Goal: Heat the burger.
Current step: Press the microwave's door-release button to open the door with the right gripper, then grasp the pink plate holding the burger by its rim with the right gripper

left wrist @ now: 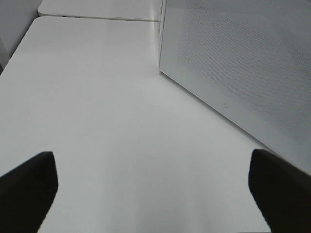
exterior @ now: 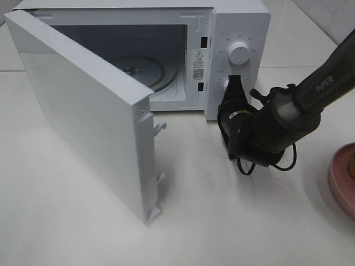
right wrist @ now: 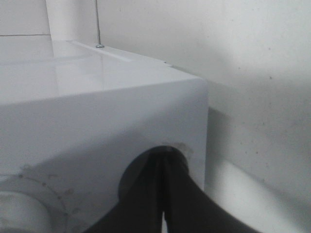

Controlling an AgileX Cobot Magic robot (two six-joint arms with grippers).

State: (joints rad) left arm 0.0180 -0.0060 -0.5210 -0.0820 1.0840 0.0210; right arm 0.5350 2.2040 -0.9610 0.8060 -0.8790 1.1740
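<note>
Right claw (exterior: 233, 87), pinched shut on nothing, has its tips at the microwave's (exterior: 244, 22) lower knob (exterior: 226, 84). The door (exterior: 83, 111), to its left, is already open, so it should back straight off without twisting the knob. The turntable (exterior: 141, 69) is bare. The burger (exterior: 351, 158) seems to sit on the plate (exterior: 337, 177) well to the claw's right, barely in view. Left claw (left wrist: 155, 189) gapes, empty.

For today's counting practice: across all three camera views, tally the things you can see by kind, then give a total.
Microwave: 1
Glass turntable: 1
Pink plate: 1
Grippers: 2, the left gripper and the right gripper
Total: 5
</note>
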